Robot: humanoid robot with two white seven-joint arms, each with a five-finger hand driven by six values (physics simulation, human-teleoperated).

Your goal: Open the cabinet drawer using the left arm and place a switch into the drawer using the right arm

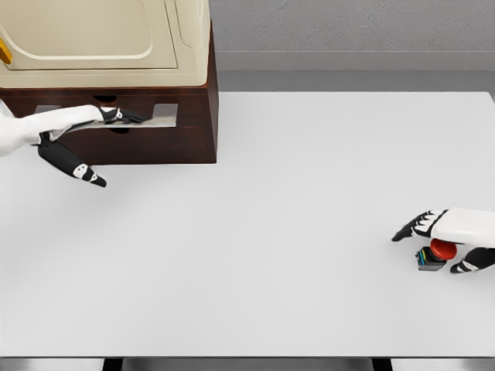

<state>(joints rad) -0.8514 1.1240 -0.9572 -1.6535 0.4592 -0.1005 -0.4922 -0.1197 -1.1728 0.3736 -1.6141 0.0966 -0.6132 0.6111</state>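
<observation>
The dark wooden cabinet (193,131) stands at the table's back left, its drawer front (155,143) flush with the body. A silver handle (161,116) runs across the drawer. My left hand (116,147) reaches in from the left, its fingers stretched out along the handle towards its right end and its thumb hanging down below; it is open. The switch (441,249), a small dark box with a red button, sits on the table at the right edge. My right hand (427,251) hovers just over it, fingers and thumb spread to either side, open.
A cream-coloured appliance (100,39) sits on top of the cabinet. The white table (271,216) stretches between the cabinet and the switch, its front edge along the bottom. A grey wall lies behind.
</observation>
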